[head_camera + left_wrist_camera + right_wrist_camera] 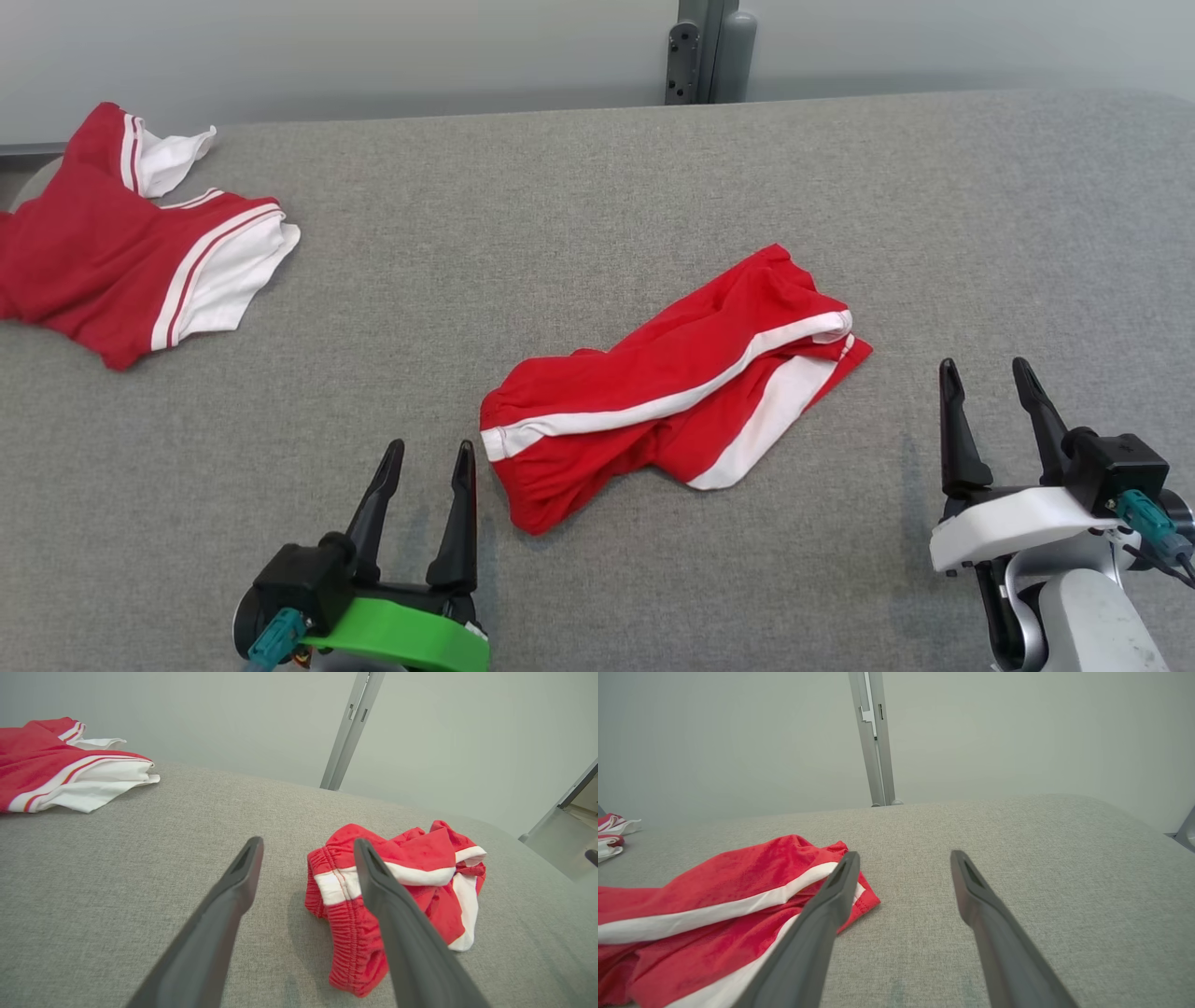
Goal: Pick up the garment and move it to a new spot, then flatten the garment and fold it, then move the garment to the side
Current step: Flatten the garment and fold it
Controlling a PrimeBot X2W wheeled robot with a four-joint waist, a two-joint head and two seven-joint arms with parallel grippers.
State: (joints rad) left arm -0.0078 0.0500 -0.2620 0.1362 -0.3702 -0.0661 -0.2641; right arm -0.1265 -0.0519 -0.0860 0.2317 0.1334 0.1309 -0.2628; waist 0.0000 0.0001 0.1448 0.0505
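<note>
A crumpled pair of red shorts with white side stripes (672,397) lies in the middle of the grey table (653,205); it also shows in the left wrist view as the shorts (420,877) and in the right wrist view as the shorts (714,914). My left gripper (428,457) stands open just left of the waistband end, touching nothing. My right gripper (988,373) is open too, a little to the right of the shorts' leg end. Both hold nothing.
A second red and white garment (131,243) lies at the table's far left edge, partly hanging off. A grey post (709,51) stands behind the table against the pale wall. Bare grey cloth stretches across the right and far side.
</note>
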